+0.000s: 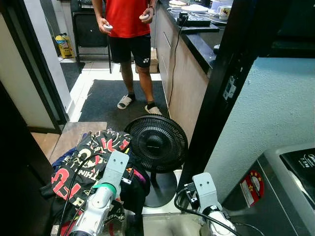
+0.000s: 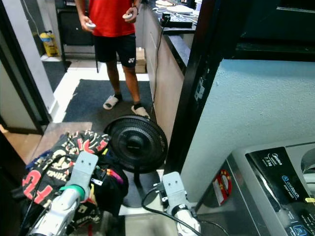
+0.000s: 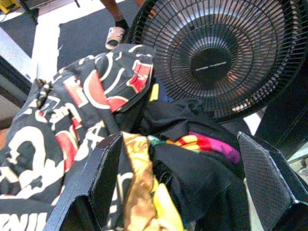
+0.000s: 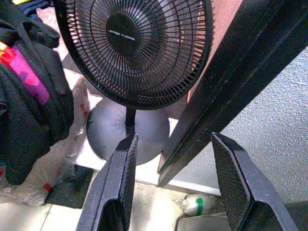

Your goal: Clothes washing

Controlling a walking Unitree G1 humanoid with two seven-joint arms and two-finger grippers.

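Hovering over heaped clothes [image 3: 144, 159], left tool [image 3: 183, 192] spread wide, right tool [image 4: 175, 187] wide (beside fan [image 1: 155, 142]).

Daylight comes from the far room and makes the pale floor [image 1: 93, 73] bright, almost washed out. The near corner with the clothes [image 1: 88, 162] is dimmer. Head views are sharp; the fingers [image 3: 98, 183] look soft.

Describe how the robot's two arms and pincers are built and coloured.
Both arms are silver with pale grey wrist blocks. The left arm wears a green band and black cables run alongside it. The right arm has a looping black cable. Each pincer, left pincer and right pincer, has two long black fingers with mesh-textured inner faces.
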